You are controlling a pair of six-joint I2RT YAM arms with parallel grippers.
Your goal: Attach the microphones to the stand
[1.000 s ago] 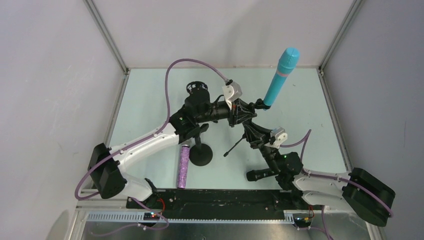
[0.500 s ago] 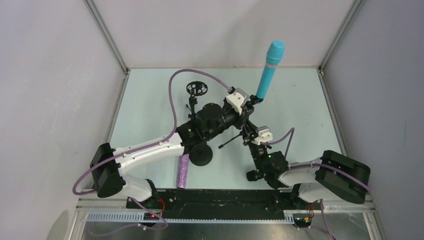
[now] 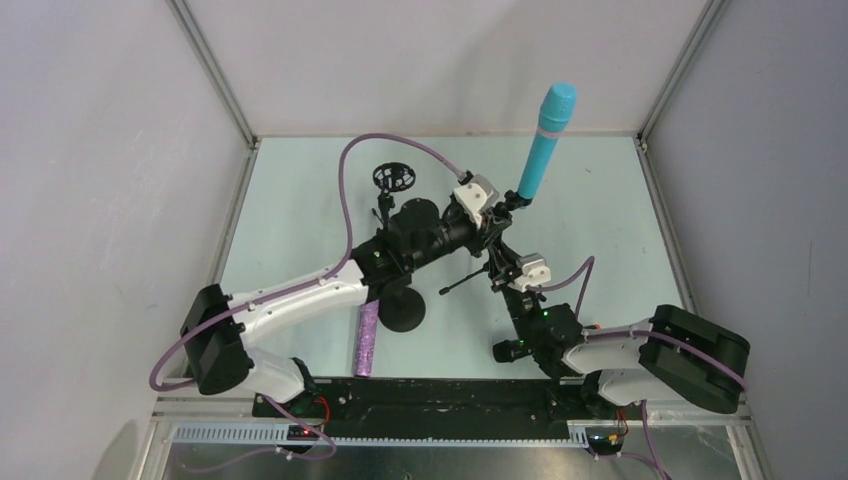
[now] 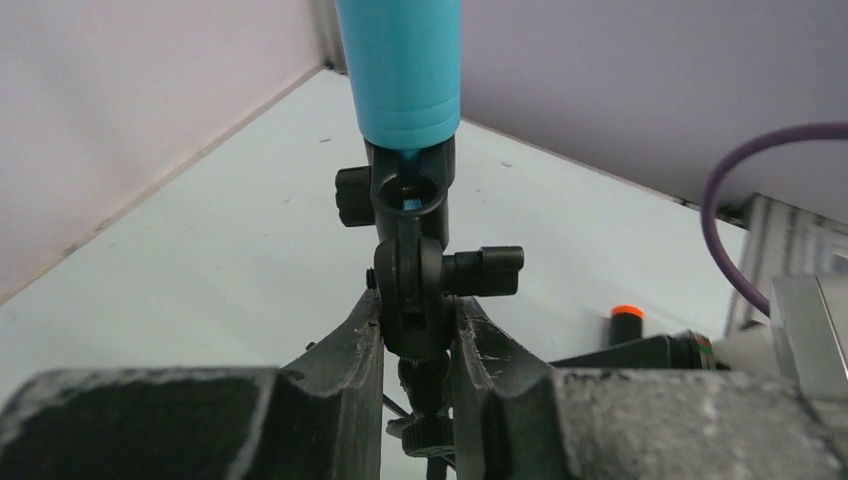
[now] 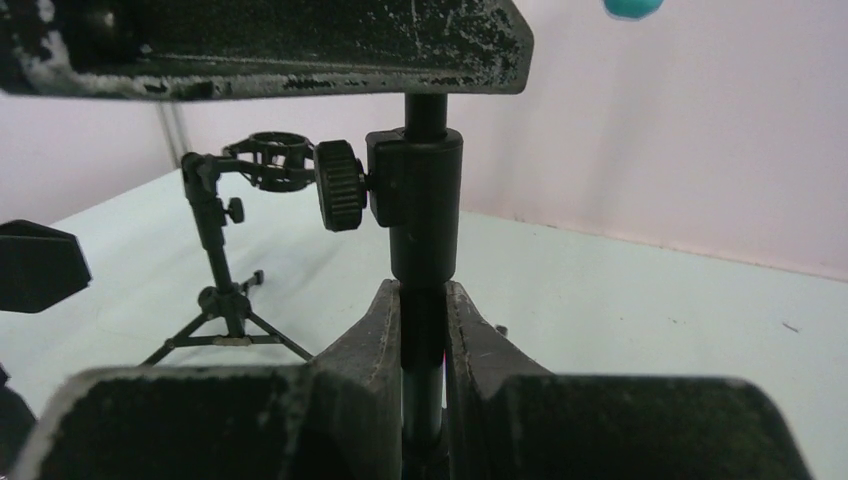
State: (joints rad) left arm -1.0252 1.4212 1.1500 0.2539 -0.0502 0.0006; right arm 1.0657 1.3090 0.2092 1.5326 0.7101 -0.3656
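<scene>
A light cyan-blue stick microphone (image 3: 545, 140) is seated atop a slim black metal stand (image 5: 425, 200), whose joint is clenched by the left gripper (image 4: 417, 322) and pole by the right gripper (image 5: 423, 305); the pole is best steadied while the joint is eased gently.

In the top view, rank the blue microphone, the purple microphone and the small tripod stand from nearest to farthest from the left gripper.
1. Blue microphone: rises right beside the left gripper, toward the back.
2. Small tripod stand: off to its left, at the back.
3. Purple microphone: lying flat near the front edge, left side.
</scene>
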